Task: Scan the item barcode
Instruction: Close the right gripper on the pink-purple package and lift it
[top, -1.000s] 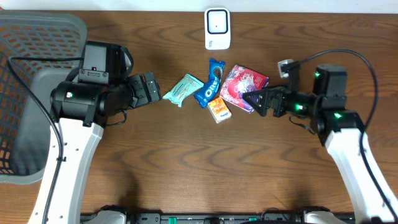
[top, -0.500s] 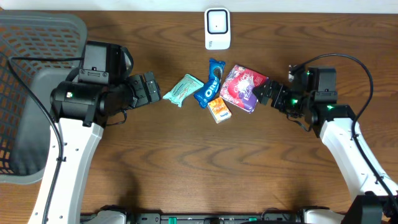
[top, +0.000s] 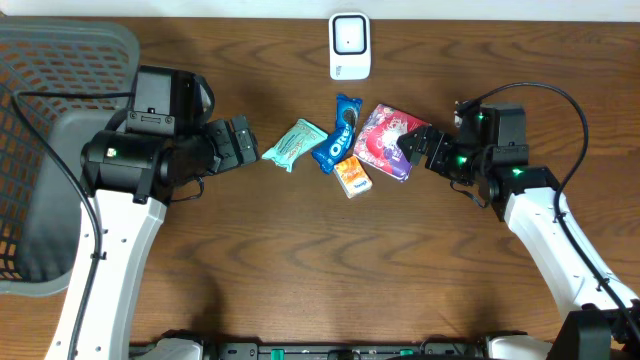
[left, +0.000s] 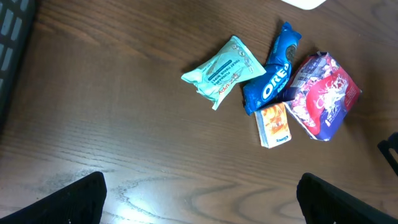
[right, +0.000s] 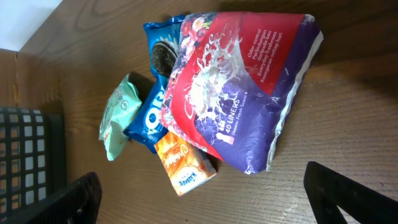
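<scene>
Left hand: hovering just left of the teal pouch, fingers standing spread wide, gripping nothing.
Right hand: hanging at the right edge of the red-purple packet, gaping fully apart, pinching nothing; contact with the film impossible to tell.
Red-purple packet: lying flat mid-table at the right end of the cluster; glossy crinkled film, puffy pillow shape.
Oreo pack: lying slanted, long and narrow, in a shiny blue wrapper, tucking partly under the packet's left edge.
Orange box: resting just below the Oreo pack, touching the packet's lower corner; small, squared block.
Teal pouch: lying just left of the Oreo pack; soft, with crimped ends.
Scanner: sitting at the far table edge, apart from the cluster; white, smooth, rounded rectangle.
Basket: filling the left edge beside the left arm; grey plastic mesh.
Table: showing dark wood grain, lying open across the near half between both arms.
</scene>
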